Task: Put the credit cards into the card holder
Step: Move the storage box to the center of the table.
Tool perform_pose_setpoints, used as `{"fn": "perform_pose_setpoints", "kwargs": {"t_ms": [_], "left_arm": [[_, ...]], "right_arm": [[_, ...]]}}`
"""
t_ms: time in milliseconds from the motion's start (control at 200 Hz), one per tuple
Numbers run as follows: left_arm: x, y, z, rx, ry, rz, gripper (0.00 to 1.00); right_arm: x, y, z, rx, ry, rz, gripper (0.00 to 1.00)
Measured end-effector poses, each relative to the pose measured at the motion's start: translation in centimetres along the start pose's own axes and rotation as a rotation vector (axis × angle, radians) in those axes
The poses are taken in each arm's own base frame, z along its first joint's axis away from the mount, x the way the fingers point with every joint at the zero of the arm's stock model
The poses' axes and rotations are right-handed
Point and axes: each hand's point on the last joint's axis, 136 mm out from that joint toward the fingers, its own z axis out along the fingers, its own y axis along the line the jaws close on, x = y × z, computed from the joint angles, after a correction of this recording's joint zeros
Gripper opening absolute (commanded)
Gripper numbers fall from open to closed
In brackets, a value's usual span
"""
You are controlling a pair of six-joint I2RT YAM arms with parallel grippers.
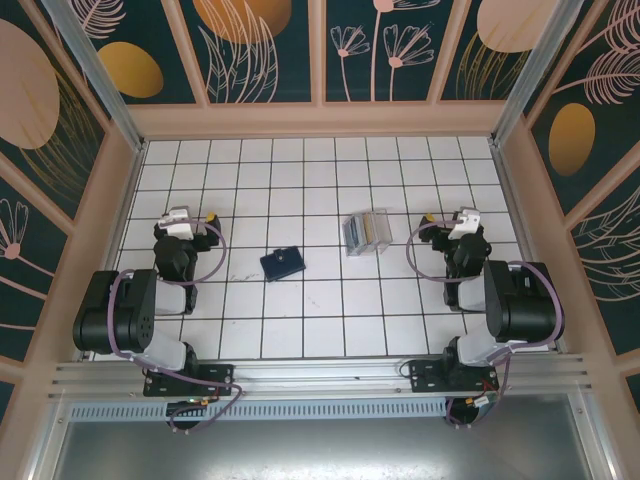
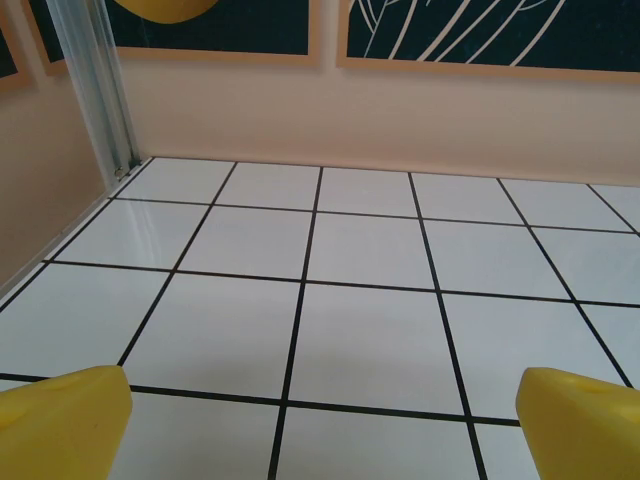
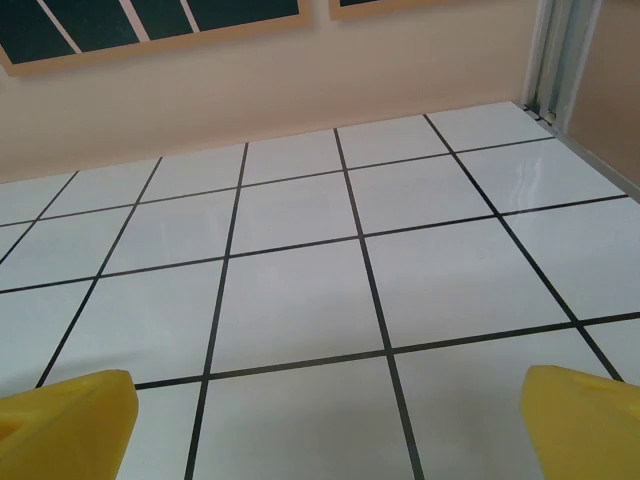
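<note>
The card holder (image 1: 283,263), a small dark navy case, lies flat on the white tiled floor between the two arms, left of centre. The credit cards (image 1: 371,229) stand on edge in a clear slotted rack (image 1: 353,234) a little right of centre. My left gripper (image 1: 187,214) hovers to the left of the card holder, several tiles away. Its yellow fingertips (image 2: 60,420) stand wide apart over bare tiles, so it is open. My right gripper (image 1: 460,216) sits to the right of the rack and is also open, its yellow fingertips (image 3: 585,420) spread with nothing between them.
Beige walls (image 1: 318,120) enclose the tiled floor on three sides, with metal corner posts (image 2: 95,90) at the back. Both wrist views look over bare tiles toward the far wall. The arm bases (image 1: 190,375) sit at the near edge.
</note>
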Motion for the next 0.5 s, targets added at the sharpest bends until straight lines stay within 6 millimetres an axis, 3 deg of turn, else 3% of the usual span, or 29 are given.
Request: {"fn": "perform_pose_setpoints", "kwargs": {"t_ms": [500], "left_arm": [[0.00,0.00,0.00,0.000,0.000,0.000,0.99]], "right_arm": [[0.00,0.17,0.01,-0.011,0.001,0.000,0.99]]}}
